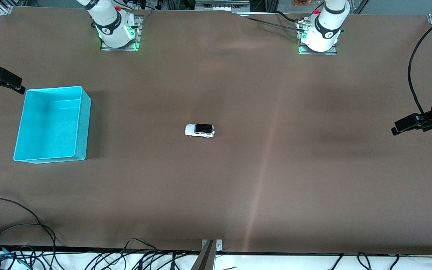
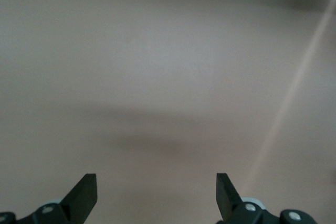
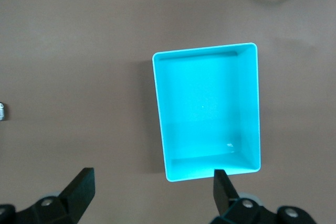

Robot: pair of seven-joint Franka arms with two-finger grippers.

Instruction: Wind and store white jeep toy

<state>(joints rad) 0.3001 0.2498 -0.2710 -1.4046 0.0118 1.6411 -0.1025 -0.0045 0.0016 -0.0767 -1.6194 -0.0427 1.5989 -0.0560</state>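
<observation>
While both arms wait raised at the table's two ends, nothing touches the white jeep toy (image 1: 199, 130), which stands on its wheels on the brown table (image 1: 238, 195) about midway between the two ends, its length running along the table. Near to far from the front camera: loose black cables (image 1: 21, 228) at the nearest edge; bare tabletop; the jeep; then, at much the same depth but toward the right arm's end and well apart from the jeep, the turquoise bin (image 1: 82, 123), upright and with nothing in it; finally the two arm bases along the farthest edge.

The right gripper (image 3: 152, 190) hangs above the table beside the bin, fingers spread with nothing between them; its wrist view looks straight down into the bin (image 3: 252, 108). The left gripper (image 2: 156, 192) hangs over bare table toward the left arm's end, fingers likewise spread wide and holding nothing.

Judged progress: winding and storing are both not yet begun.

Likely hazards:
- The jeep is small and rolls freely, so a fingertip landing off-centre could push it away rather than pinch it.
- A grip across the wheels would block winding.
- Released while wound, it may run off across the table.
- A drop onto the bin's rim could bounce it out.
</observation>
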